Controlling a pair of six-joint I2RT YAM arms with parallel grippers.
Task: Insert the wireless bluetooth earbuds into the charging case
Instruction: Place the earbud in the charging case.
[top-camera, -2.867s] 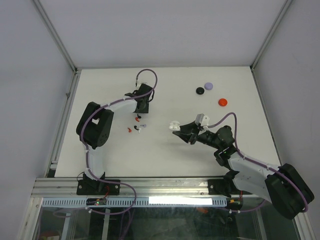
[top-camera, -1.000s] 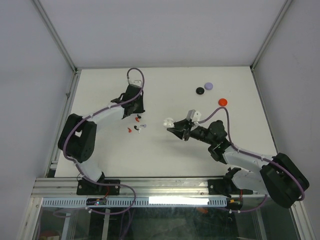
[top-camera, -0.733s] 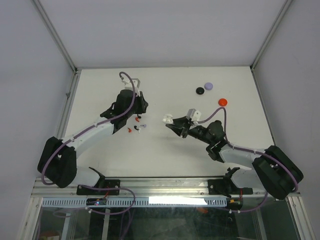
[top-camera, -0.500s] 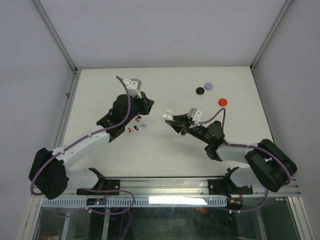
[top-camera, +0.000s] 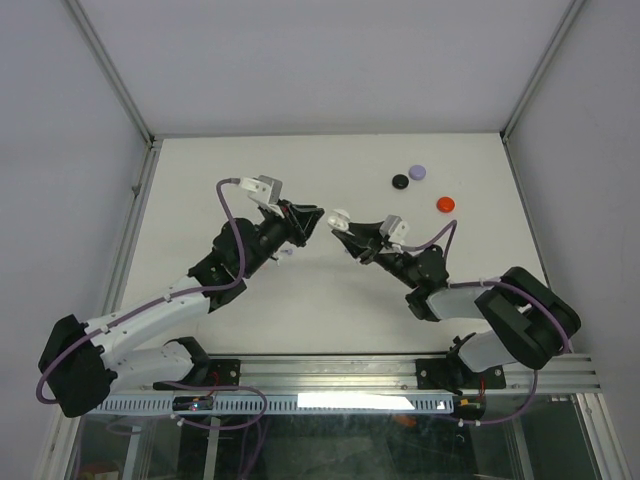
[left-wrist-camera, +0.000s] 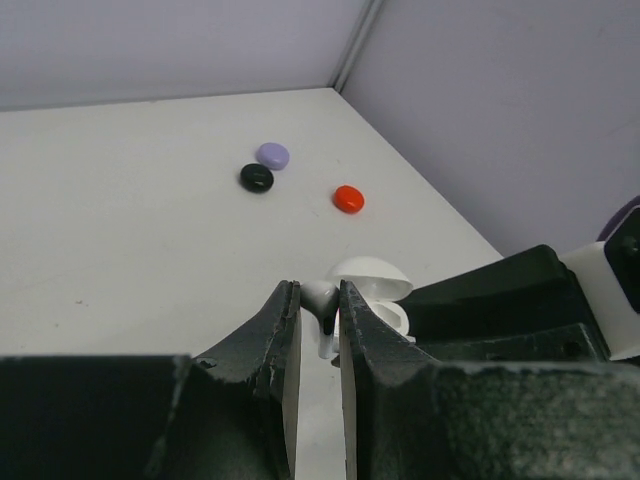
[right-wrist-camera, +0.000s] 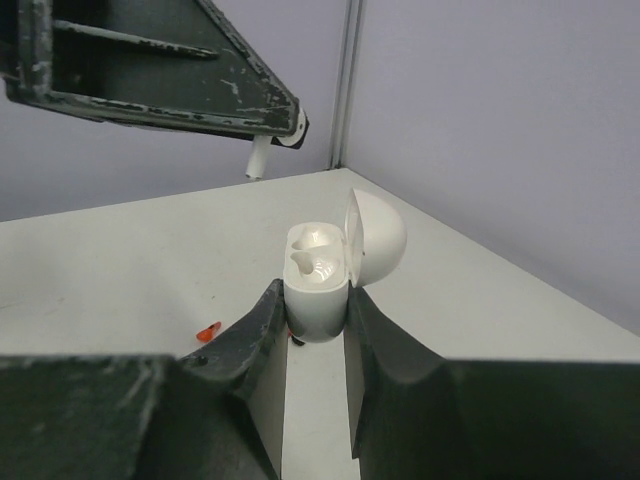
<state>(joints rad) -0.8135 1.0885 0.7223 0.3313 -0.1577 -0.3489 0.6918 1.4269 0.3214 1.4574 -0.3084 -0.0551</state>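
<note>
Both arms have swung inward since the earlier frame, bringing their tips nearly together. My left gripper is closed on one white earbud. My right gripper is clamped on the charging case, with the lid hinged back and the sockets facing up. I read the bud as just left of the case mouth and higher, not touching, stem pointing down. The next move, I judge, is a short rightward shift, then a descent along the stem axis.
</note>
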